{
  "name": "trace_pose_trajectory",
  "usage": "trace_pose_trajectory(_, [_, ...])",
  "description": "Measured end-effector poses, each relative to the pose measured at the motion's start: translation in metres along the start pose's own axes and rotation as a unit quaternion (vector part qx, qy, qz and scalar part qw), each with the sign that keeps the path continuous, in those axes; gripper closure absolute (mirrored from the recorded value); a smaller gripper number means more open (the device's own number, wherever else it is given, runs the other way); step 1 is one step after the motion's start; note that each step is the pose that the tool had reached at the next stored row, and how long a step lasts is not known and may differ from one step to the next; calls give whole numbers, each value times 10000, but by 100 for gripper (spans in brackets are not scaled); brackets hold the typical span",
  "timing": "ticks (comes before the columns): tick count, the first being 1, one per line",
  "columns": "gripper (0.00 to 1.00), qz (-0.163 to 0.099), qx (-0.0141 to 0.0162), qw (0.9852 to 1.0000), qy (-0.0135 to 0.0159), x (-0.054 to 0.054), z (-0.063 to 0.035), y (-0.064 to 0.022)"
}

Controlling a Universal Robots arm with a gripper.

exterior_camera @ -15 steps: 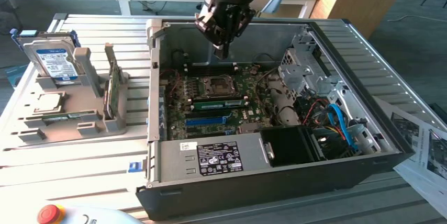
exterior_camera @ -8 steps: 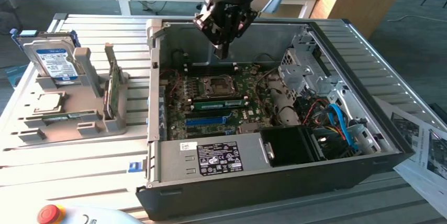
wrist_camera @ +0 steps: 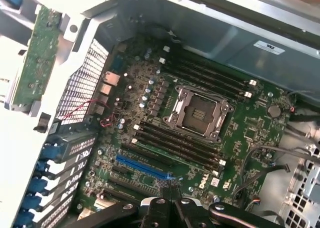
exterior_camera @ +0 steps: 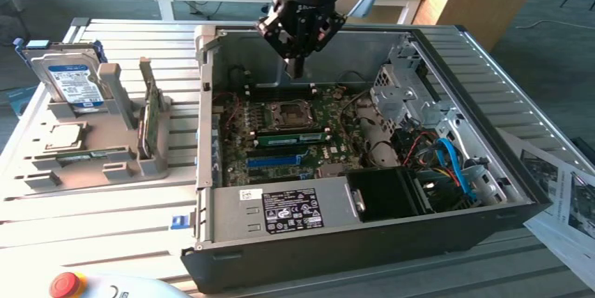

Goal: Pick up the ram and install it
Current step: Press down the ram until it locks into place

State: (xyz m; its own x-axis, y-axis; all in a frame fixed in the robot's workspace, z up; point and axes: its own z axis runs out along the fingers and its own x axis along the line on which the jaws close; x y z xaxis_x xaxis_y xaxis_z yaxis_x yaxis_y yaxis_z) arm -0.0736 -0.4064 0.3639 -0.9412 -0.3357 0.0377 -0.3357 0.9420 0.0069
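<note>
Slatted white tabletop [exterior_camera: 111, 221] carries everything, with desks behind it. Largest on it is the open black computer case [exterior_camera: 372, 242], its motherboard [exterior_camera: 279, 138] facing up below the pincer [exterior_camera: 295, 51], which hangs over the case's rear part with its two fingers pressed together and nothing between them. Under and a little forward of the pincer sits the bare CPU socket [wrist_camera: 198, 111], flanked by dark memory slots [wrist_camera: 175, 140]. A green ram stick [exterior_camera: 290, 138] lies seated in one slot just in front of the socket in the exterior view. A long blue slot [wrist_camera: 142, 168] runs beyond that. Well off to the exterior view's left stands a grey parts holder [exterior_camera: 93, 152] with a hard drive [exterior_camera: 70, 79] and a green card [exterior_camera: 147, 124] on edge
</note>
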Motion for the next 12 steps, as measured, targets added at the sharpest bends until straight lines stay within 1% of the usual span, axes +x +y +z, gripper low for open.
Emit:
trace_pose_trajectory(3, [90, 222, -8, 9998, -1, 0, 0, 0])
trace_pose_trajectory(6, [90, 450, -17, 9990, -3, 0, 0, 0])
trace_pose_trajectory(9, [90, 675, -25, 9977, -4, 0, 0, 0])
trace_pose_trajectory(12, [90, 896, -34, 9960, -6, 0, 0, 0])
